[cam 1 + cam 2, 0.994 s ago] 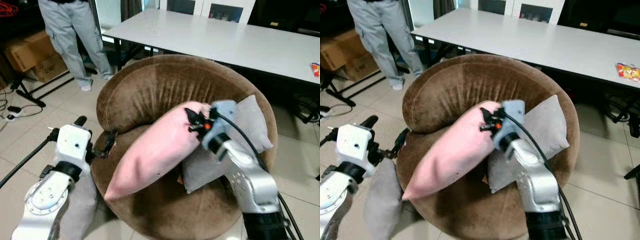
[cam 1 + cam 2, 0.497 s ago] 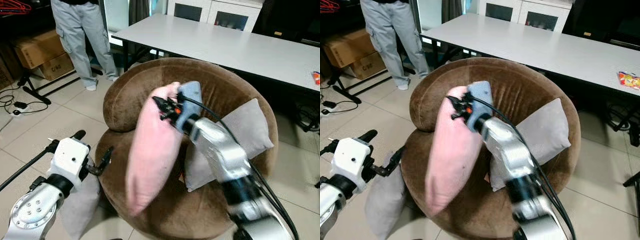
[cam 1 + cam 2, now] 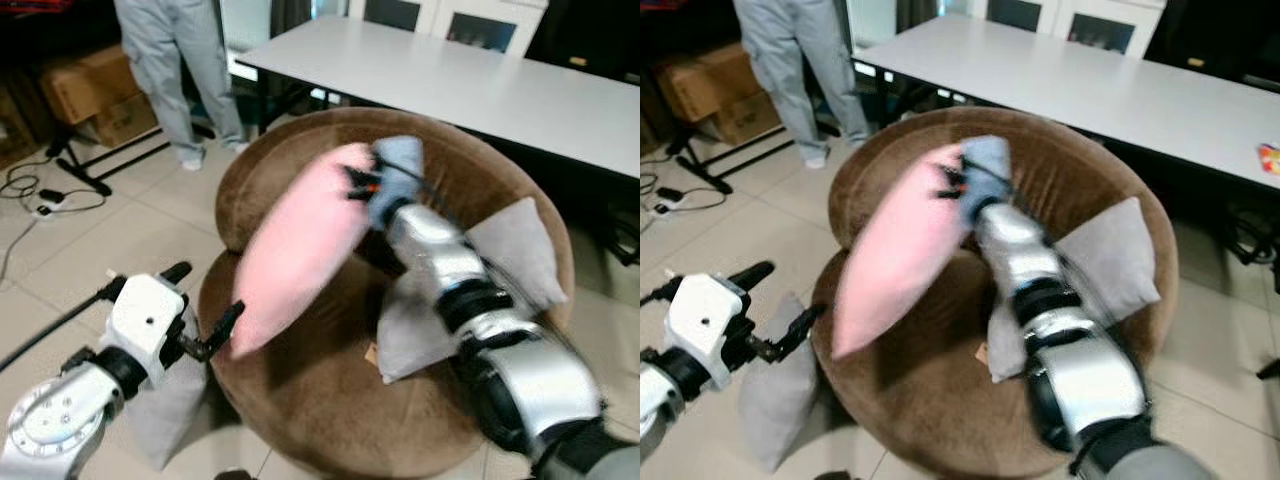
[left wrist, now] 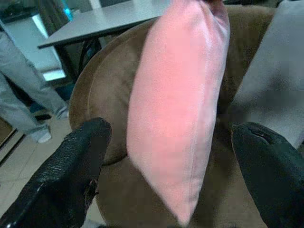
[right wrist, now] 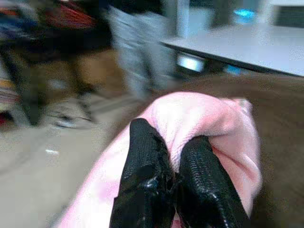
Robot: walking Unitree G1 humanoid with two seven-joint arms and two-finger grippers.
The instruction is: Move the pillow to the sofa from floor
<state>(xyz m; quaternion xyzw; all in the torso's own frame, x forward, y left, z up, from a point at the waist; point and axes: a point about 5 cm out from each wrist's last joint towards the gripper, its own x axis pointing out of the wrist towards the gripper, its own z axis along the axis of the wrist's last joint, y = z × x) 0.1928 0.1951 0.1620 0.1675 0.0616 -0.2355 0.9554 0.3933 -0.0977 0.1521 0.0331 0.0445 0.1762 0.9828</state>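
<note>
A pink pillow [image 3: 300, 240] hangs in the air over the round brown sofa chair [image 3: 300, 400], slanting down to the left. My right gripper [image 3: 358, 183] is shut on its upper corner, near the chair's backrest; in the right wrist view the black fingers [image 5: 147, 180] pinch pink fabric [image 5: 209, 118]. My left gripper [image 3: 205, 310] stands open low at the chair's left edge, beside the pillow's bottom end. In the left wrist view the pink pillow [image 4: 180, 104] hangs between its two spread fingers [image 4: 71, 175].
A grey pillow [image 3: 510, 260] leans on the chair's right side, another grey pillow [image 3: 770, 395] lies on the tiled floor at its left. A white table [image 3: 480, 85] stands behind. A person's legs [image 3: 170, 70], cardboard boxes [image 3: 90, 100] and cables [image 3: 40, 205] are at back left.
My right arm has swung the pink pillow's held corner back toward the backrest, and the pillow still slants. The camera has shifted slightly.
</note>
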